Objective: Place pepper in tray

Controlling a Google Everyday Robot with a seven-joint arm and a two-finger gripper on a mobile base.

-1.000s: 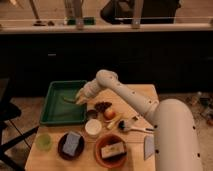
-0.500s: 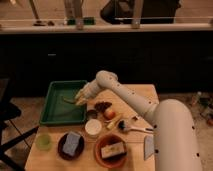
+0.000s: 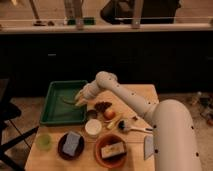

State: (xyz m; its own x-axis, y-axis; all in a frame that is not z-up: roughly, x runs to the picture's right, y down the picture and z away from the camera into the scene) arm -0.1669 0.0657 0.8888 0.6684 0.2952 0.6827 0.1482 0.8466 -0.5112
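left of centre, the gripper [image 3: 79, 98] is hanging low over the green tray [image 3: 52, 111], pepper [image 3: 68, 101] at its tip; grip state i cannot tell; releasing gently inside is looking wisest.

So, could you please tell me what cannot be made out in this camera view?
1. Gripper over the tray's right side: whether the pepper by it rests on the tray floor or hangs, cannot tell.
2. Tray's right rim: partly hidden behind the arm.
3. Table: front edge cut off by the picture's bottom edge.
4. Robot body: cut off at the bottom right.
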